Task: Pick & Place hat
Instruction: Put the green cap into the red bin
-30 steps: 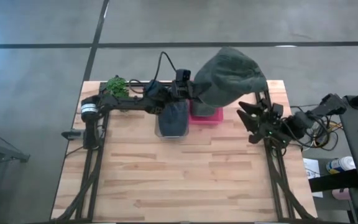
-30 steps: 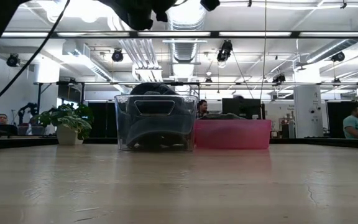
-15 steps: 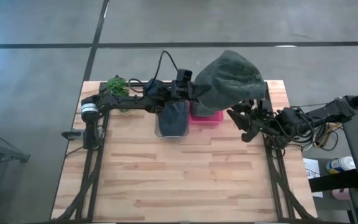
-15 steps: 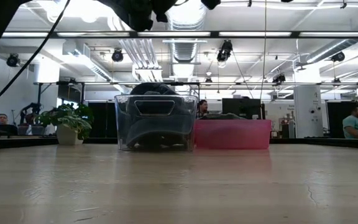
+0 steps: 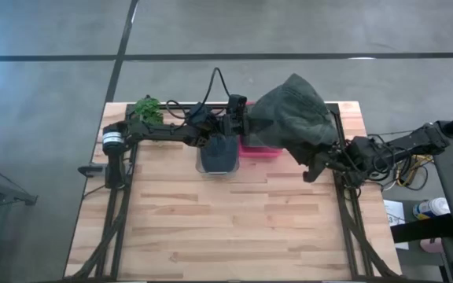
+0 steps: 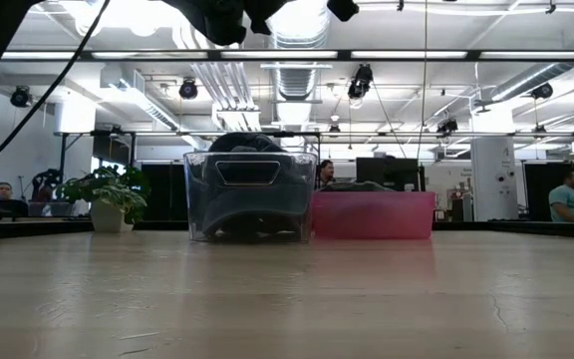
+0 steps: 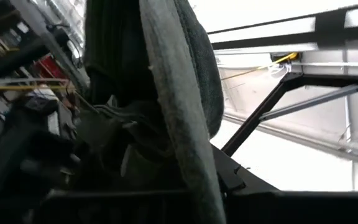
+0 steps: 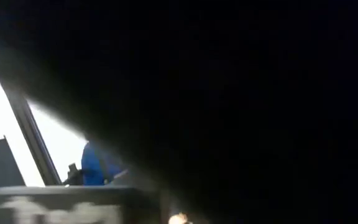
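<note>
Hat held aloft over the pink bin.
I see my left tool pinching its left edge; my right tool is at its right underside, grip I cannot tell.

Right hand moved in under hat (closing).

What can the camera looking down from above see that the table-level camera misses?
Only from above: the grey hat held up between both arms, the left gripper at one edge, the right gripper at the other. Only at table level: people in the room behind. Both: the clear bin, pink bin, plant and table.
</note>
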Robot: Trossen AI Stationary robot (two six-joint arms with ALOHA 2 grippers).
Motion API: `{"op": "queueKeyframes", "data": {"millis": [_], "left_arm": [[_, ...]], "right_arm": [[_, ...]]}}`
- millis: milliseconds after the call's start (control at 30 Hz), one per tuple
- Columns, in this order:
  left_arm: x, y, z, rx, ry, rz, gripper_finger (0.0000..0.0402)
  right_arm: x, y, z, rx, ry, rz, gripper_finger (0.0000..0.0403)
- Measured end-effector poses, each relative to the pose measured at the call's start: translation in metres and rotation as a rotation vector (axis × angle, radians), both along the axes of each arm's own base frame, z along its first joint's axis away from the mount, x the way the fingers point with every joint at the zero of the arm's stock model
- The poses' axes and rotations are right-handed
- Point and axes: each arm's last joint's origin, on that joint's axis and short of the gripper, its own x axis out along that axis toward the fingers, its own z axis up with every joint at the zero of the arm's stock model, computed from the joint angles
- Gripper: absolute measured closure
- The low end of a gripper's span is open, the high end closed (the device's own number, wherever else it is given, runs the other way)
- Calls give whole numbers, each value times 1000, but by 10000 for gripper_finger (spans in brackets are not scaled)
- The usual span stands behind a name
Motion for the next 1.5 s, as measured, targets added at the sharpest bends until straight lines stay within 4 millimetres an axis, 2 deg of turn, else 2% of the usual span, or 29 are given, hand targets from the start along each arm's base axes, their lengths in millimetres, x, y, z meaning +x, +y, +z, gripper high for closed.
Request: {"op": "queueKeyframes", "data": {"millis": [167,300,433,533,633,733,833,967,1200,1367,1500], "left_arm": [[3,0,-3,25,46,13,379],[7,-3,-10,63,151,-67,350],[11,-7,-31,103,295,-170,325],[5,1,-41,148,417,-221,312],[-6,14,-49,157,535,-181,303],[-21,25,-45,193,578,-143,299],[-38,35,-32,262,542,-85,298],[-48,50,-23,296,513,-38,298],[-34,51,-45,289,560,-110,298],[-14,38,-71,278,616,-189,298],[2,25,-74,320,566,-247,298]], "right_arm": [[3,1,-4,12,26,1,382],[-1,0,-3,15,34,-5,389],[-13,0,-3,33,71,8,390],[-25,0,-7,73,136,38,390],[-39,0,-13,159,221,96,390],[-51,1,-26,263,346,175,390],[-60,4,-41,391,498,298,391],[-61,10,-54,534,658,493,391],[-49,24,-57,689,772,762,391],[-33,35,-51,687,707,892,390],[-21,42,-44,641,623,969,390]]}}
